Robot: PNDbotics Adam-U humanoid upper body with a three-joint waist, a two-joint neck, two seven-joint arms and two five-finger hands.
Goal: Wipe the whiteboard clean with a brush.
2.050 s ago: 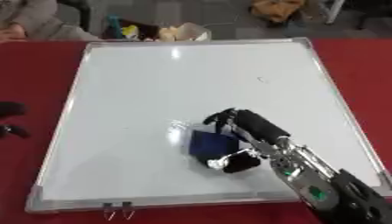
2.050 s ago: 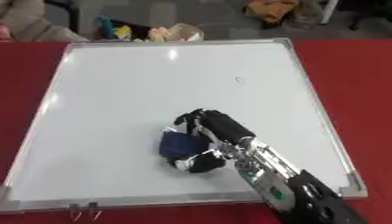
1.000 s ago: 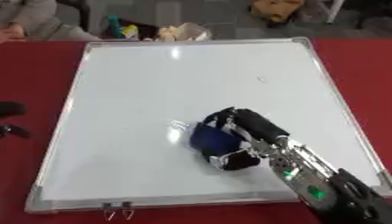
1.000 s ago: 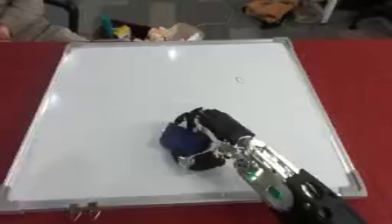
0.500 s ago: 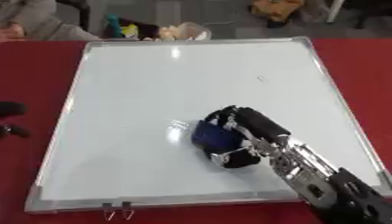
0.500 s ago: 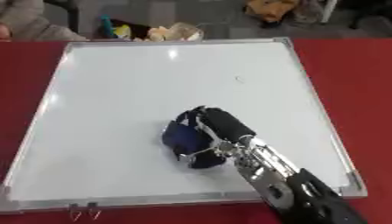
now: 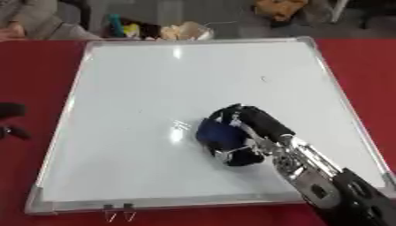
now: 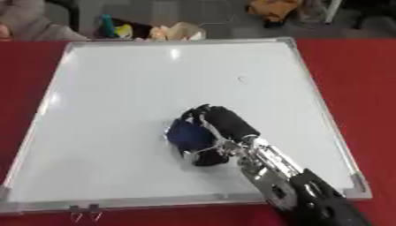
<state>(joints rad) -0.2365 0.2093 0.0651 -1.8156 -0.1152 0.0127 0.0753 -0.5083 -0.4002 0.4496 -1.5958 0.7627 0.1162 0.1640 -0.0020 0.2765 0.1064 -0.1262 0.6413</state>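
On whiteboard (image 7: pixel 139 88), lower centre: right hand (image 7: pixel 251 132), fingers curled round dark blue brush (image 7: pixel 215 131), pressing it flat; small mark (image 7: pixel 263 79) upper right.

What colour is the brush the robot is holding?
Dark blue. The brush shows best in the left eye view, held in the right hand.
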